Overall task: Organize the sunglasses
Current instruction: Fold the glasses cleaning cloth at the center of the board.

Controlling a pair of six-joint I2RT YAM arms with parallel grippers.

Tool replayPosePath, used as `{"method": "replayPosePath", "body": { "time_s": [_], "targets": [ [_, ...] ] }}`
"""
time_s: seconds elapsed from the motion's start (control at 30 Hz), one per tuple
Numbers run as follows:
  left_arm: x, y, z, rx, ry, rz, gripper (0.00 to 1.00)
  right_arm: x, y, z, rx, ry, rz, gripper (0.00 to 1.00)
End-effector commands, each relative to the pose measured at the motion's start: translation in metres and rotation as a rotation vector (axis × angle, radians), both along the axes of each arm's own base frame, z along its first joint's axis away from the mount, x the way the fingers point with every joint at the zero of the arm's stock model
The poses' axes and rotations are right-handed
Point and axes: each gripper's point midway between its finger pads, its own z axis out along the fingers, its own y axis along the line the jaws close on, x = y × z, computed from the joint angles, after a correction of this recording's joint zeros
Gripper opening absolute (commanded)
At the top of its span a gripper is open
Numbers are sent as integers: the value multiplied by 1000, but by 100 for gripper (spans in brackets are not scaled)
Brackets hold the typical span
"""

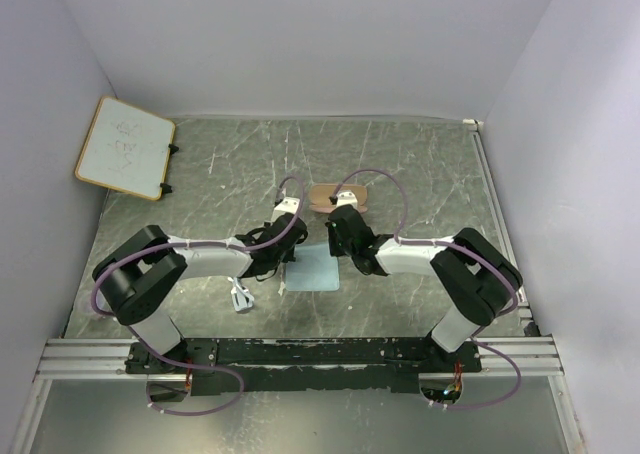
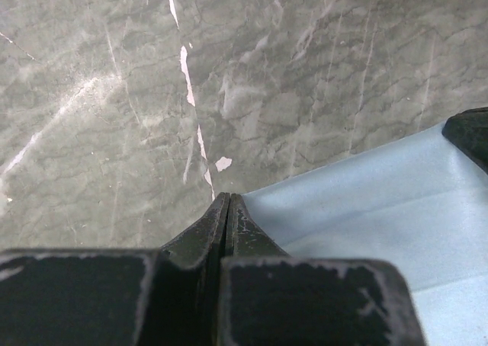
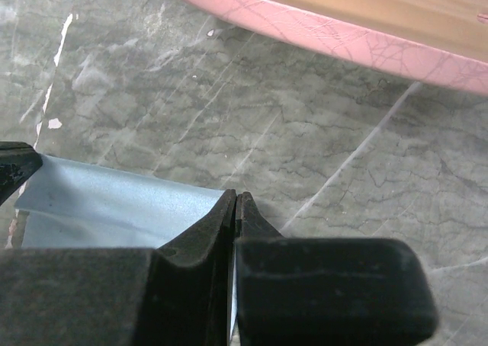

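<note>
2 claws (image 2: 229,199) (image 3: 235,197) tight (cloth (image 2: 366,209) crnrs)

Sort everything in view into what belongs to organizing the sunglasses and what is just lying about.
Belongs to the job:
sunglasses
case, likely where they go
cloth, likely their wipe

Just lying about:
whiteboard, at the far left wall
</note>
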Motion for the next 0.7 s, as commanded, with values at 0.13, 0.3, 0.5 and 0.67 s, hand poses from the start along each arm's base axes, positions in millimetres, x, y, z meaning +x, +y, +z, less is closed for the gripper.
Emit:
{"method": "replayPosePath", "body": {
  "time_s": [0.13,0.3,0.5,0.67],
  "targets": [
    [3,5,12,9,-48,6,7,5,-3,17,8,-45,-13,0],
    [6,4,18,13,-64,7,7,4,-3,19,16,-48,-13,0],
    [7,1,28,-15,-85,-7,7,2,-5,23,20,-54,-15,0],
    [6,-2,33,-29,-87,-24,7,-1,-7,25,25,-54,-14,0]
  ]
}}
